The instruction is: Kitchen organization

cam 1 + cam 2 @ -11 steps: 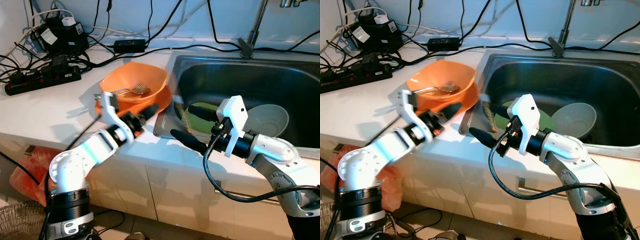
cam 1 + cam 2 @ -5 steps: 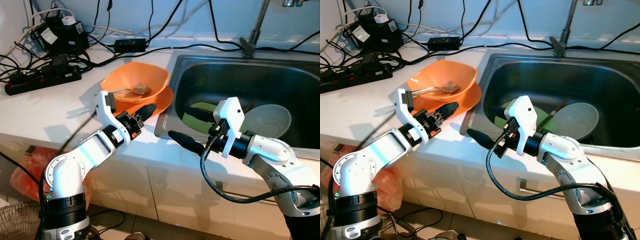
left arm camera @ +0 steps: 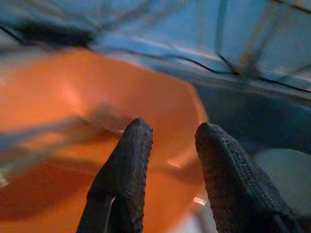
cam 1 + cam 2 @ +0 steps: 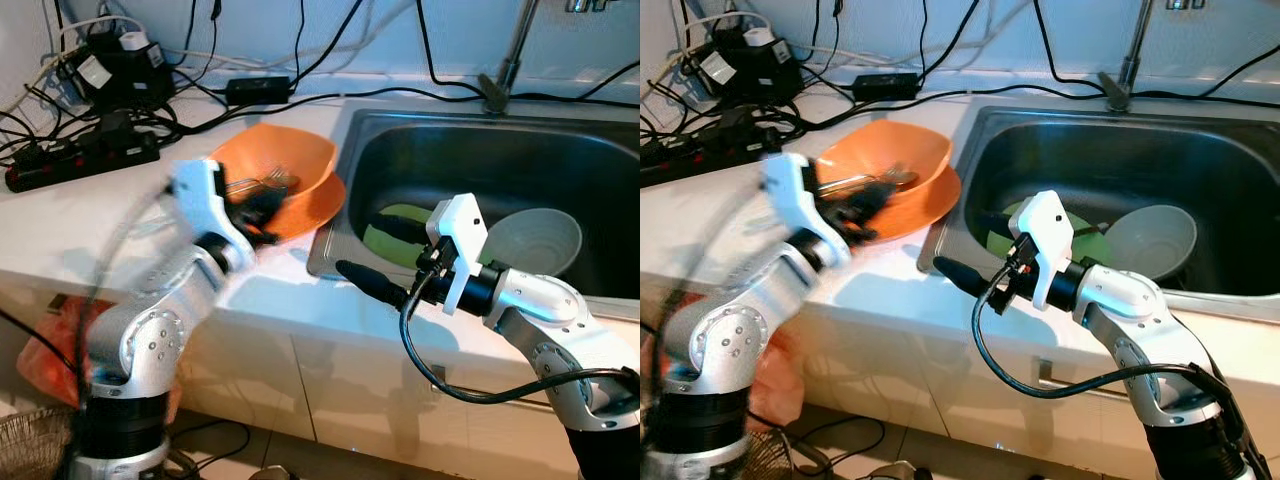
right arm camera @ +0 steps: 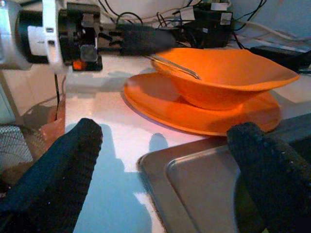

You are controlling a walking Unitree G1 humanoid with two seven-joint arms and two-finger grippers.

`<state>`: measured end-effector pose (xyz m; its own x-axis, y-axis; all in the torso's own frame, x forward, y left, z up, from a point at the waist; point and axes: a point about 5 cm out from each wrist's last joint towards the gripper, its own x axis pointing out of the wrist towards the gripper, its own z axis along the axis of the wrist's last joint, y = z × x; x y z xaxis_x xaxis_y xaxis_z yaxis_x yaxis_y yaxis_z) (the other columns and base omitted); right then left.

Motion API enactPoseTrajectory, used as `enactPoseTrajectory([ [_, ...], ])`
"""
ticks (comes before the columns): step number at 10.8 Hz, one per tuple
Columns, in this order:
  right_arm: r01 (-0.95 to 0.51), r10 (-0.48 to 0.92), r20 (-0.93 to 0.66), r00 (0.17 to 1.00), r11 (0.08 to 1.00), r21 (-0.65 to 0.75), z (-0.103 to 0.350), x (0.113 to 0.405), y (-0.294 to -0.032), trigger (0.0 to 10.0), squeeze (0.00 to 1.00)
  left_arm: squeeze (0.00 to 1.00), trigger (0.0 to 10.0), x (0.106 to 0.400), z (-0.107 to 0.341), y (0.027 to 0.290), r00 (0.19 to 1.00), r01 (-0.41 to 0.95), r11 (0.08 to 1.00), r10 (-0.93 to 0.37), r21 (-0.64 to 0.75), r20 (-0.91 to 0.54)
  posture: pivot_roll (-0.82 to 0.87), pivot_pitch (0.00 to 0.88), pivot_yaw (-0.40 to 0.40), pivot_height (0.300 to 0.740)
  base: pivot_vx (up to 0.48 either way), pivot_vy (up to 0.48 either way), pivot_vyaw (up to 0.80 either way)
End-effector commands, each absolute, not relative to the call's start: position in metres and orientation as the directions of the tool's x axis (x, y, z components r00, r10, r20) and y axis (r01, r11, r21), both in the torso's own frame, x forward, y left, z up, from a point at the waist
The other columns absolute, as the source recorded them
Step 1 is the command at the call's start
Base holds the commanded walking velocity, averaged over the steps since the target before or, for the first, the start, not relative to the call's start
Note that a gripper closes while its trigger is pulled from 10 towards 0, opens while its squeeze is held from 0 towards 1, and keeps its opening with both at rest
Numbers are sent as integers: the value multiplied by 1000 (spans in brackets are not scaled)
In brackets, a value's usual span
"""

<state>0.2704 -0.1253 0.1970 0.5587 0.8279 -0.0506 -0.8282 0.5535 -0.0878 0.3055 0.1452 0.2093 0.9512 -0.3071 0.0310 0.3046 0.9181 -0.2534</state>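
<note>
We can read no writing or brand anywhere; the white labels on the black power adapters (image 4: 118,62) at the upper left of the frame are too small to make out.

The shallow orange plastic bowl (image 4: 290,160) sits on a flat orange plate (image 4: 318,205) left of centre, on the white countertop (image 4: 90,215) just beside the stainless steel sink (image 4: 450,150). A metal fork (image 4: 268,180) lies inside the bowl. Our left gripper (image 4: 255,208) is at the bowl's near rim, its image smeared by motion blur; in the left wrist view its two black fingers (image 3: 121,179) stand a narrow gap apart with nothing between them, pointing into the bowl's orange hollow.

Our right gripper (image 4: 385,255) is at the centre of the frame, at the sink's front left corner, well to the right of the bowl. Its fingers are spread wide (one over the counter edge, the other over the basin), and they grip nothing.

In the basin lie a pale grey-green round bowl (image 4: 535,240) and a green flat item (image 4: 395,228), partly hidden by the right arm. A black power strip (image 4: 80,160) and tangled black cables lie along the pale blue wall. A tall metal faucet stem (image 4: 505,60) rises at the upper right. Below the counter are white cabinet fronts (image 4: 330,380) and an orange bag (image 4: 55,340) at the lower left.
</note>
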Motion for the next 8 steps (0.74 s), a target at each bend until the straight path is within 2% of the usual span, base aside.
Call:
enactPoseTrajectory([
  [1, -833, 834, -40, 550, 544, -103, 200, 272, -122, 10000, 0, 0, 10000, 303, 217, 153, 971, 235, 957, -223, -169, 89, 113, 49, 101, 740, 0, 0, 0],
  [2, -832, 833, -40, 551, 545, -104, 199, 272, -123, 10000, 0, 0, 10000, 303, 220, 158, 977, 187, 976, -173, -114, 121, 113, 48, 102, 740, 0, 0, 0],
  [3, -827, 828, -39, 559, 553, -105, 199, 273, -123, 10000, 0, 0, 10000, 301, 227, 165, 976, 115, 993, -115, 11, 185, 115, 46, 105, 740, 0, 0, 0],
  [6, -825, 827, -33, 561, 555, -107, 199, 274, -122, 10000, 0, 0, 10000, 300, 215, 180, 985, 17, 1000, -21, 24, 172, 119, 41, 108, 740, 0, 0, 0],
  [8, -824, 827, -32, 561, 556, -108, 198, 275, -122, 10000, 0, 0, 10000, 297, 212, 189, 977, -47, 990, 17, 136, 213, 120, 37, 106, 740, 0, 0, 0],
])
